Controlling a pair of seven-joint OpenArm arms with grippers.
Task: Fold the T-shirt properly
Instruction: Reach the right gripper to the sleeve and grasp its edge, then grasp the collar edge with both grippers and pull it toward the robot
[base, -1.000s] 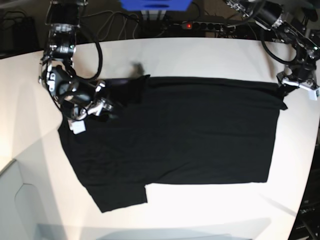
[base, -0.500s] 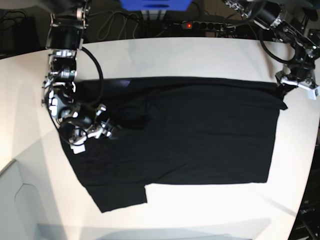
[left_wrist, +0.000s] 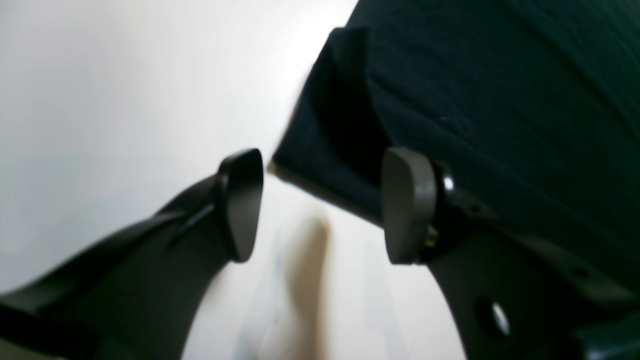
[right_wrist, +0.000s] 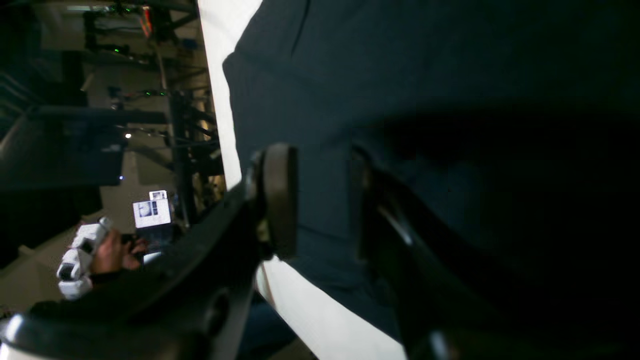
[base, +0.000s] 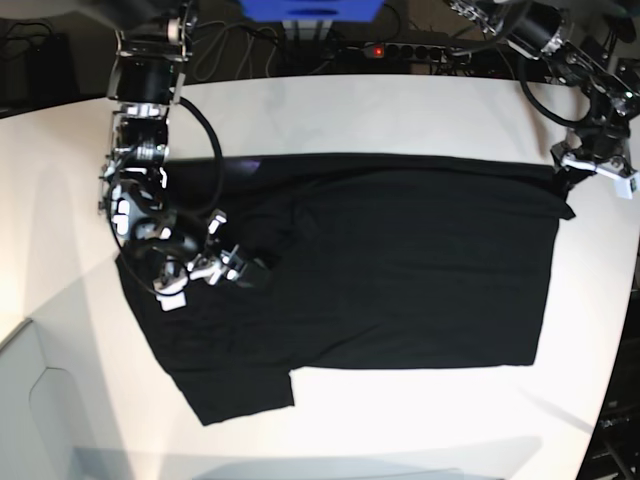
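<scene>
Left wrist view: the left gripper (left_wrist: 320, 205) had its jaws apart over the white table (left_wrist: 125, 90), straddling a corner of the black T-shirt (left_wrist: 500, 100) without pinching it.
Right wrist view: the right gripper (right_wrist: 320, 200) was opening over a fold of cloth.
Base view: the T-shirt (base: 400, 270) lay spread across the table; one sleeve was drawn inward.
Progress: early; apparently most folds were left.

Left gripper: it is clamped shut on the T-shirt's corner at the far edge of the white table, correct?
Not quite. The left wrist view shows the left gripper open, its fingers apart with the T-shirt corner just beyond them, unclamped. It is indeed at the shirt's corner by the far edge of the white table.
</scene>
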